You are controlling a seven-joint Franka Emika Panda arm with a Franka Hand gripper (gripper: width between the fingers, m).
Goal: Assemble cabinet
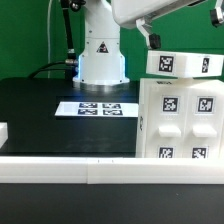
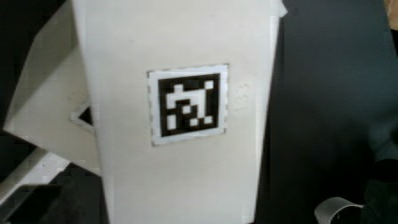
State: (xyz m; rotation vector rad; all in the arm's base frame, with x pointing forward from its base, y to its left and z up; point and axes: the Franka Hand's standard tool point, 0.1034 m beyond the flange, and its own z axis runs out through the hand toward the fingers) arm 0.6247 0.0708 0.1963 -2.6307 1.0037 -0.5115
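The black table (image 1: 40, 112) is carrying the marker board (image 1: 99, 107), which is lying flat in front of the arm's base (image 1: 102, 62). The cabinet (image 1: 180, 115) is standing at the exterior view's right. A white rail (image 1: 70, 166) is running along the near edge.

white cabinet (image 2: 178, 110), several square tags (image 2: 189, 104)

White on black, against green.
White cabinet (image 1: 180, 115) with black-and-white square tags; white marker board (image 1: 100, 107) printed with black patterns; black table (image 1: 45, 115); green backdrop (image 1: 25, 35); white arm base (image 1: 102, 55) with bluish glow; white front rail (image 1: 110, 170).
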